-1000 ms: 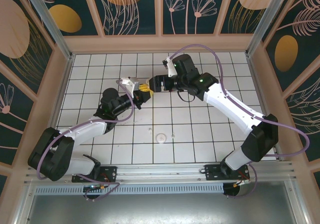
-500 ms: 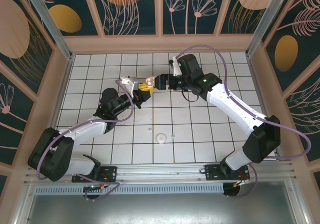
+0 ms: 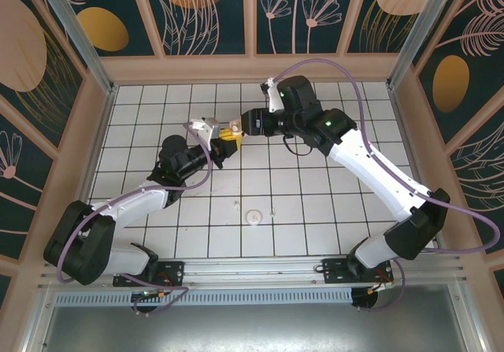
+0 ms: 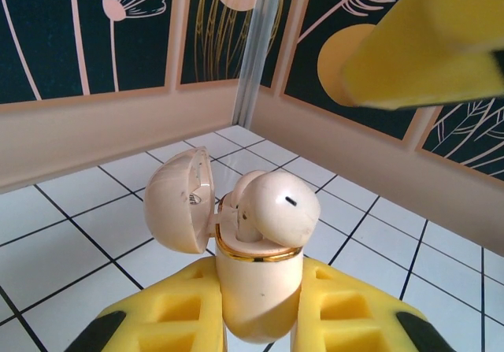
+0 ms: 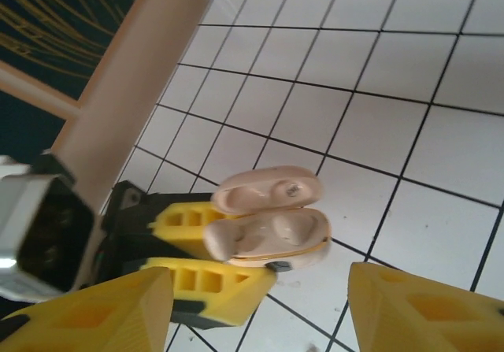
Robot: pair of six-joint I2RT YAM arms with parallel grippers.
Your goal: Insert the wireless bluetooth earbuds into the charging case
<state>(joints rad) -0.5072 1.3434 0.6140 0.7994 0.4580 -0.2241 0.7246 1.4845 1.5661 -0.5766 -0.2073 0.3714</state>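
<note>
On the left, my left gripper (image 3: 226, 137) is clamped shut on the body of the charging case (image 4: 256, 289), holding it upright above the far middle of the table (image 3: 315, 226). The lid (image 4: 177, 202) is swung open to the left. One earbud (image 4: 279, 206) sits in the mouth of the case, and a second earbud (image 4: 246, 185) is tucked behind it. Both look to be in their wells, though the front one rides above the gold rim, so I'd judge it not fully seated. Nearer me, a pale round disc (image 3: 253, 217) lies on the tiles, well apart from all this. On the right, my right gripper (image 5: 261, 289) is moving just beside the case, jaws partly open and closing, with nothing between them. By my reading the insertion is nearly done; what's left is pressing that earbud home and perhaps closing the lid.
</note>
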